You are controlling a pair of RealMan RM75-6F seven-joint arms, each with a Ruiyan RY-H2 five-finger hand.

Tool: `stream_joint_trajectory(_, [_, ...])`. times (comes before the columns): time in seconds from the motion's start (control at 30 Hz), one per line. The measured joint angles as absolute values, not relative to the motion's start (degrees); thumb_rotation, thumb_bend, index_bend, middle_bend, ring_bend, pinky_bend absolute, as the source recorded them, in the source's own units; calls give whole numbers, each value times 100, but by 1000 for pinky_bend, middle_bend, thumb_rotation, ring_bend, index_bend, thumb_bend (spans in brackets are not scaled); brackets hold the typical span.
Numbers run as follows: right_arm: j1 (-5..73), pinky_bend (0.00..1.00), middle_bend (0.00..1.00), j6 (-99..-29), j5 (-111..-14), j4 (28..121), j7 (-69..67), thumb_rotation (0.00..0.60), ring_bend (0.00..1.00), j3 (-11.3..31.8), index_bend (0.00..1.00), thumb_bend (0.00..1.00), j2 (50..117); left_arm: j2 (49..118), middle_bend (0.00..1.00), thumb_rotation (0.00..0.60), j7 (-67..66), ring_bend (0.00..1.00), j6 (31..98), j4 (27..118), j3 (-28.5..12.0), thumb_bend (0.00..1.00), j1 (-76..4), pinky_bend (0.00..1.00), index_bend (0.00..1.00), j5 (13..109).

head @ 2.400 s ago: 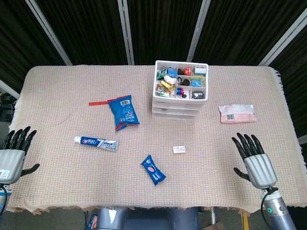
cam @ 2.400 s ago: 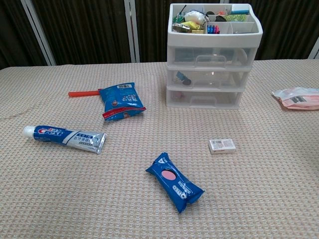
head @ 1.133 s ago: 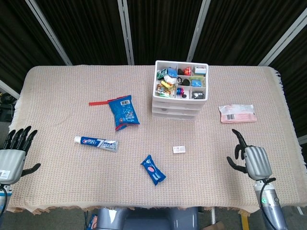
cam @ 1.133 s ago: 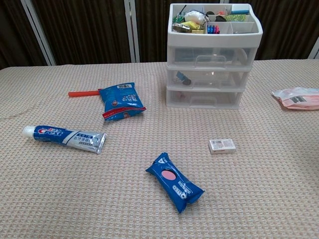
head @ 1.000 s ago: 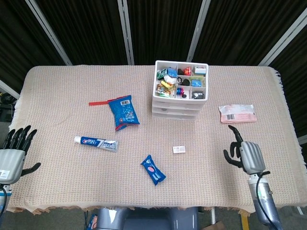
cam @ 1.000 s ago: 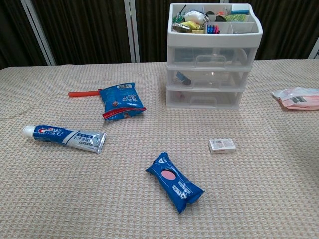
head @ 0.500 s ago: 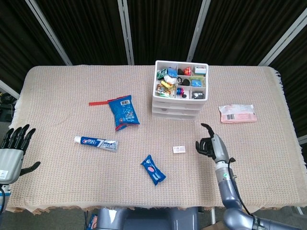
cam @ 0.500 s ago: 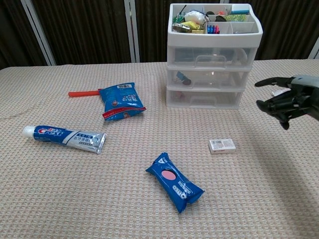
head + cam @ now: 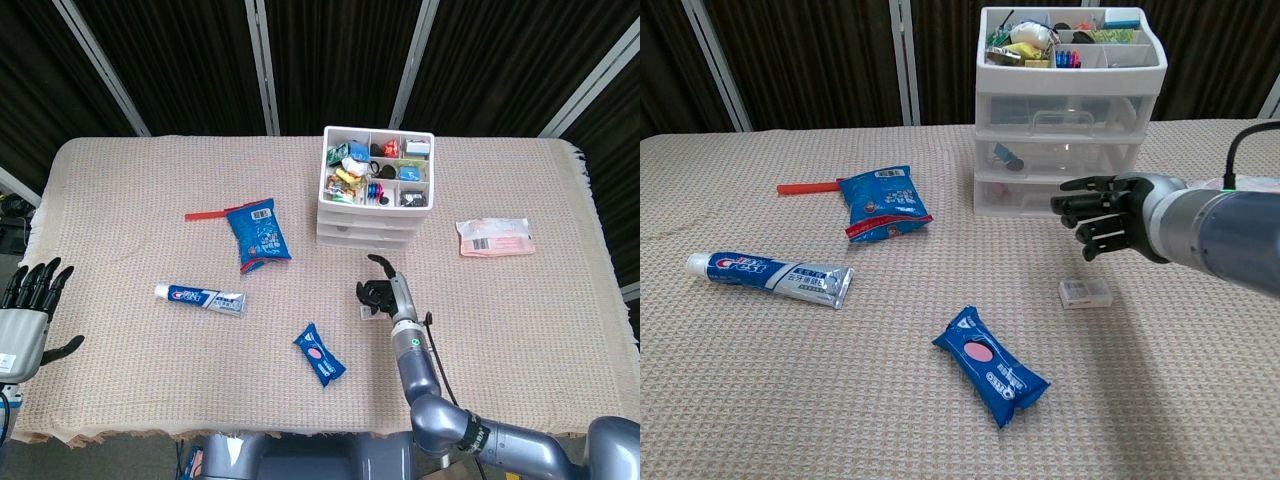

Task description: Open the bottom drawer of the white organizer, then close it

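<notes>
left hand (image 9: pixel 22 310): cut by head view's left edge, absent from chest view | small white box (image 9: pixel 1086 292): label too small to read | white organizer (image 9: pixel 1070 112): bottom drawer (image 9: pixel 1040 196) front partly behind right hand (image 9: pixel 1102 215)

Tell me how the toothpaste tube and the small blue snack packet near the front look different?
The long white-and-blue toothpaste tube is slim and partly white, while the small blue snack packet is shorter, plumper and blue with a pink oval. The tube lies nearly crosswise at the left; the packet lies slanted near the middle. Both lie flat on the woven beige tablecloth, untouched.
</notes>
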State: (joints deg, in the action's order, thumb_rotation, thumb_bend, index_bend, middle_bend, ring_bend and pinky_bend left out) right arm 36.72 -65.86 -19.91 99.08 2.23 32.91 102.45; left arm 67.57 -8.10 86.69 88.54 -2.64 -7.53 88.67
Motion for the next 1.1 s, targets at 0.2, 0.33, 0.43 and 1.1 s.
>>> stream_joint_trajectory(0.2, [3917, 726, 775, -6609, -1887, 9514, 176, 600, 777, 3425, 161, 426, 10615, 6750, 0, 600, -779, 0, 8658, 8843, -265, 108, -759, 0, 26, 8868])
stream_joint_trajectory(0.33, [4056, 726, 775, -6601, -1884, 9211, 80, 600, 777, 3540, 161, 428, 10846, 6742, 0, 600, -748, 0, 8653, 8842, -260, 109, -761, 0, 25, 8877])
stream_joint_trajectory(0.43, [4109, 726, 775, -6622, -1994, 9056, -80, 600, 777, 3627, 161, 434, 10984, 6745, 0, 600, -723, 0, 8666, 8836, -262, 108, -760, 0, 25, 8886])
stream_joint_trajectory(1.1, [4386, 726, 776, -6446, -1769, 8195, -734, 600, 777, 4456, 153, 439, 11587, 6735, 0, 600, -681, 0, 8618, 8858, -272, 109, -775, 0, 26, 8842])
